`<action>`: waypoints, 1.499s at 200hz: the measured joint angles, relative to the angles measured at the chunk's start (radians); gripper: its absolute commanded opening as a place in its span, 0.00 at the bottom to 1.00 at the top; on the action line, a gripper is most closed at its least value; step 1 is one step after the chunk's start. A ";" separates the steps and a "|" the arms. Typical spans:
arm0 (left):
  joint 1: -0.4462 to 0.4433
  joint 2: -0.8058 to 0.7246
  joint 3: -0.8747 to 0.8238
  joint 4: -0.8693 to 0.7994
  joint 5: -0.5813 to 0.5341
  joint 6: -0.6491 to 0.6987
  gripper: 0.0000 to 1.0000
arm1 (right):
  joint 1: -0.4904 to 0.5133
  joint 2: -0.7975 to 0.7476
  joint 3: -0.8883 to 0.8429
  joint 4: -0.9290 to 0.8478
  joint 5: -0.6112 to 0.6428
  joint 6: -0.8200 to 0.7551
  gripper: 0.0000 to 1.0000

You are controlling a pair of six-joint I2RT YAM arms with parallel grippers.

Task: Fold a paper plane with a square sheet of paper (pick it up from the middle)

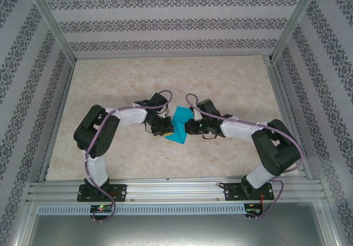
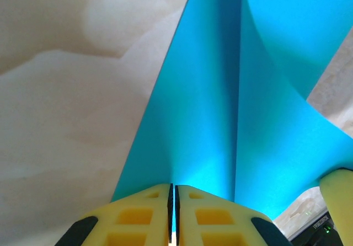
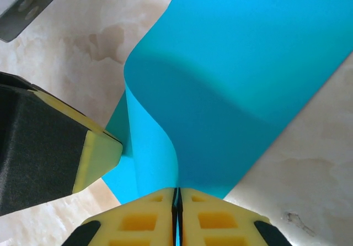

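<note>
While both grippers clamp it, the square sheet of paper [image 1: 179,129] sits over the middle of the table [image 1: 231,86], turquoise-blue, bowed into a loose wave and not lying flat; whether its near corner rests on the table cannot be told. Left gripper [image 2: 173,188]: yellow fingers clenched on the sheet's edge on the side toward the table's left. Right gripper [image 3: 177,191]: fingers likewise pinched shut on the opposite edge, toward the table's right. Progress, as judged: the sheet is picked up and grasped from both sides, and one line down the sheet in the left wrist view may be a first crease or only a bend. No pointed tip, centre crease or layered wings can be made out, so nearly all the folding appears to remain. Containers: none to enter.
</note>
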State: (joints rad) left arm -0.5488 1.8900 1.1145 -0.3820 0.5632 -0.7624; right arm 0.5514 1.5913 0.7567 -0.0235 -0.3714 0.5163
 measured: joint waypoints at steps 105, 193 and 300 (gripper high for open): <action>0.000 0.008 0.000 0.000 0.000 0.013 0.14 | 0.000 0.064 0.077 -0.102 0.050 -0.064 0.13; 0.000 0.009 0.000 0.000 0.000 0.022 0.13 | 0.000 0.097 0.088 -0.108 0.054 -0.071 0.13; 0.000 0.009 0.001 -0.001 0.001 0.023 0.13 | 0.000 0.125 0.099 -0.108 0.061 -0.071 0.14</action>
State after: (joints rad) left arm -0.5488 1.8992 1.1152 -0.3832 0.5640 -0.7399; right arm 0.5518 1.7161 0.8555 -0.1310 -0.3107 0.4450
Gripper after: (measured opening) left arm 0.132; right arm 0.137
